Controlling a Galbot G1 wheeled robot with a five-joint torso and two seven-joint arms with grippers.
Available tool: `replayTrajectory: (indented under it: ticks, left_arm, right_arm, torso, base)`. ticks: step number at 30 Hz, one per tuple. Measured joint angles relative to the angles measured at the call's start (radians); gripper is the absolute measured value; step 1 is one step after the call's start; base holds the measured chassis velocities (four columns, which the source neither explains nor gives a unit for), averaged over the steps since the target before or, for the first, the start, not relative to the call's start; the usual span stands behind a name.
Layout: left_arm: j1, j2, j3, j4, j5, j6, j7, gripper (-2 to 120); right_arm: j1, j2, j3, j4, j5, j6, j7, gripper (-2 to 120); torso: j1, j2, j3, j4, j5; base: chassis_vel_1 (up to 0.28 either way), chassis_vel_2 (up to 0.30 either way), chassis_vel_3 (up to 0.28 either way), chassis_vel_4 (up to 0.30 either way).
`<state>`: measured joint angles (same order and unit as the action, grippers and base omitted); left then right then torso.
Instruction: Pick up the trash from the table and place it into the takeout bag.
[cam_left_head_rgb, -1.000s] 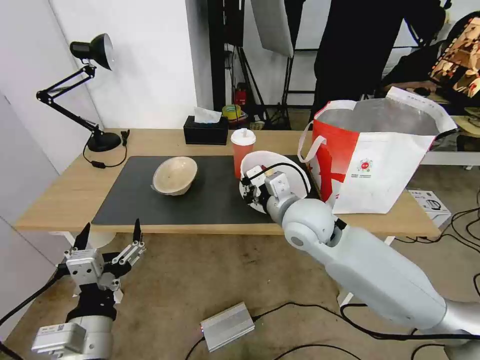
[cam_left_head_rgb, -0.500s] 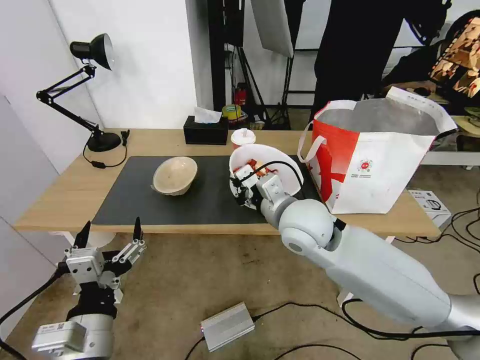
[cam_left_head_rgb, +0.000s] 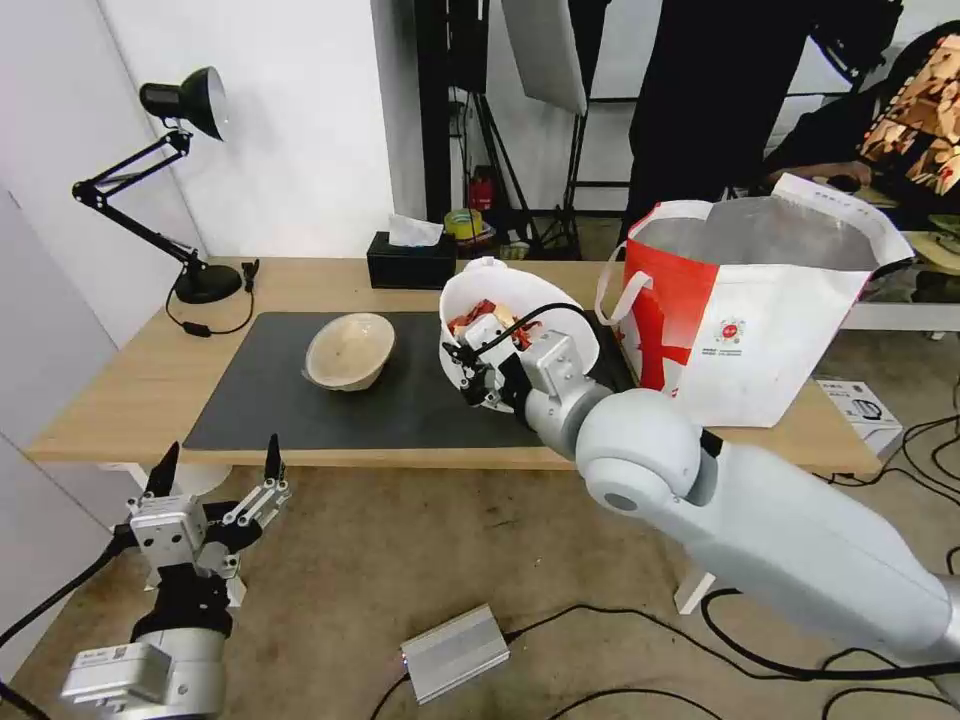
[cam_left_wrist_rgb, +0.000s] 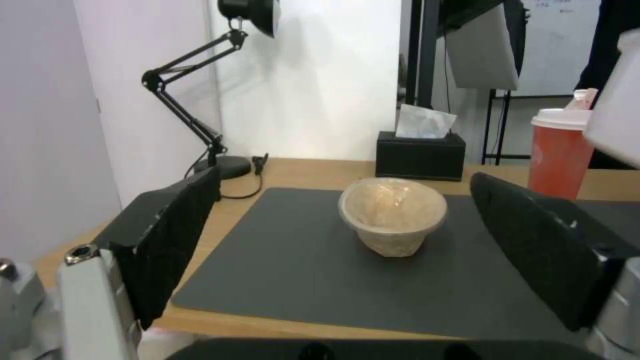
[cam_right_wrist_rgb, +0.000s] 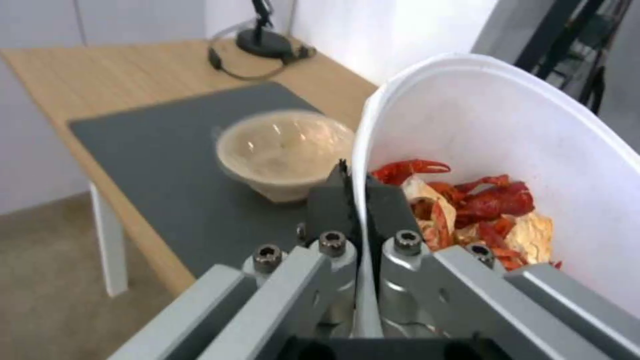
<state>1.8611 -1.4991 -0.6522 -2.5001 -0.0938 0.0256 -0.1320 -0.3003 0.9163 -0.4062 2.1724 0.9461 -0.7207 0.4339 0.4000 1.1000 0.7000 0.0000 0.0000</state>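
Note:
My right gripper (cam_left_head_rgb: 468, 378) is shut on the near rim of the wide white bowl (cam_left_head_rgb: 520, 312), holding it tilted above the dark grey mat (cam_left_head_rgb: 400, 405). Its fingers (cam_right_wrist_rgb: 333, 200) pinch the wall of the white bowl (cam_right_wrist_rgb: 507, 125), beside the red crayfish scraps (cam_right_wrist_rgb: 470, 210). The tall red cup (cam_left_wrist_rgb: 559, 152) stands behind the bowl, and the head view shows just its white lid (cam_left_head_rgb: 487, 264). The shallow beige bowl (cam_left_head_rgb: 348, 350) rests on the mat's left half. The takeout bag (cam_left_head_rgb: 760, 320) stands open at the table's (cam_left_head_rgb: 120, 385) right end. My left gripper (cam_left_head_rgb: 215, 480) hangs open below the front edge.
A black desk lamp (cam_left_head_rgb: 190, 200) stands on the far left corner, with a black tissue box (cam_left_head_rgb: 410, 262) at the back edge. On the floor lie a silver box (cam_left_head_rgb: 455, 652) and cables. Stands and equipment crowd the room behind the table.
My right gripper has lifted the white bowl off the mat, up and a little left, so it now hides most of the red cup. The left arm has not moved.

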Motion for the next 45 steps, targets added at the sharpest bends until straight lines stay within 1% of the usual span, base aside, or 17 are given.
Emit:
replayTrajectory:
  ticks: [6, 11, 16, 27, 31, 37, 45]
  left_arm:
    - [0.005, -0.002, 0.000, 0.000, 0.002, 0.000, 0.000, 100]
    - [0.005, -0.001, 0.001, 0.000, 0.002, 0.000, 0.000, 100]
    - [0.003, 0.002, 0.007, 0.000, 0.000, 0.000, 0.000, 100]
    - [-0.004, 0.005, -0.001, 0.000, -0.006, 0.000, 0.000, 100]
    - [-0.007, 0.007, -0.007, 0.000, -0.014, 0.000, -0.001, 100]
    - [-0.010, 0.013, -0.009, 0.000, -0.022, 0.000, -0.001, 100]
    - [-0.015, 0.021, -0.015, 0.000, -0.029, 0.000, -0.001, 100]
  right_arm:
    - [0.079, -0.024, 0.020, 0.037, 0.072, 0.000, 0.002, 0]
    - [0.124, -0.034, 0.044, 0.036, 0.118, 0.000, 0.000, 0]
    - [0.199, -0.052, 0.070, 0.022, 0.207, -0.001, -0.006, 0]
    - [0.297, -0.063, 0.053, -0.011, 0.247, -0.001, -0.053, 0]
    - [0.354, -0.085, 0.045, -0.042, 0.253, -0.001, -0.109, 0]
    - [0.400, -0.111, 0.043, -0.069, 0.252, -0.001, -0.144, 0]
    - [0.441, -0.168, 0.061, -0.119, 0.251, -0.001, -0.181, 0]
  torso:
    - [0.000, 0.000, 0.000, 0.0000, 0.0000]
    - [0.000, 0.000, 0.000, 0.0000, 0.0000]
    - [0.000, 0.000, 0.000, 0.0000, 0.0000]
    - [0.000, 0.000, 0.000, 0.0000, 0.0000]
    - [0.000, 0.000, 0.000, 0.0000, 0.0000]
    - [0.000, 0.000, 0.000, 0.0000, 0.0000]
    - [0.000, 0.000, 0.000, 0.0000, 0.0000]
  base:
    - [0.000, 0.000, 0.000, 0.000]
    - [0.000, 0.000, 0.000, 0.000]
    - [0.000, 0.000, 0.000, 0.000]
    - [0.000, 0.000, 0.000, 0.000]
    - [0.000, 0.000, 0.000, 0.000]
    - [0.000, 0.000, 0.000, 0.000]
    - [0.000, 0.000, 0.000, 0.000]
